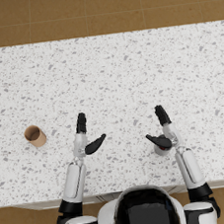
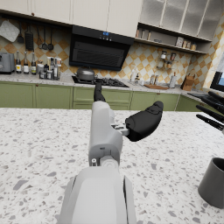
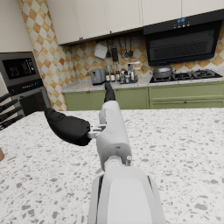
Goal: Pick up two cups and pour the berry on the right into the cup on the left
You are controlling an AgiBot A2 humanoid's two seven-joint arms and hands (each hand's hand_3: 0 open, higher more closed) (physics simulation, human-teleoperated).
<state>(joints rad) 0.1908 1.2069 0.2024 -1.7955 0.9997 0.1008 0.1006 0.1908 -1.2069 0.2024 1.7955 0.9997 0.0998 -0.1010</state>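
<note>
Both arms extended forward; left hand [image 1: 85, 137] and right hand [image 1: 162, 128] empty, fingers spread, thumbs pointing inward.

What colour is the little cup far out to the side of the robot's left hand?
Brown: the small brown cup shows best in the head view.

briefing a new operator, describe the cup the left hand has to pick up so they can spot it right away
Start from the white speckled countertop that fills the head view. Look out past the left hand, toward the counter's left end, for the brown cup standing alone. The other cup, the grey cup, is dark and sits right under the right hand, so colour and side tell them apart.
</note>
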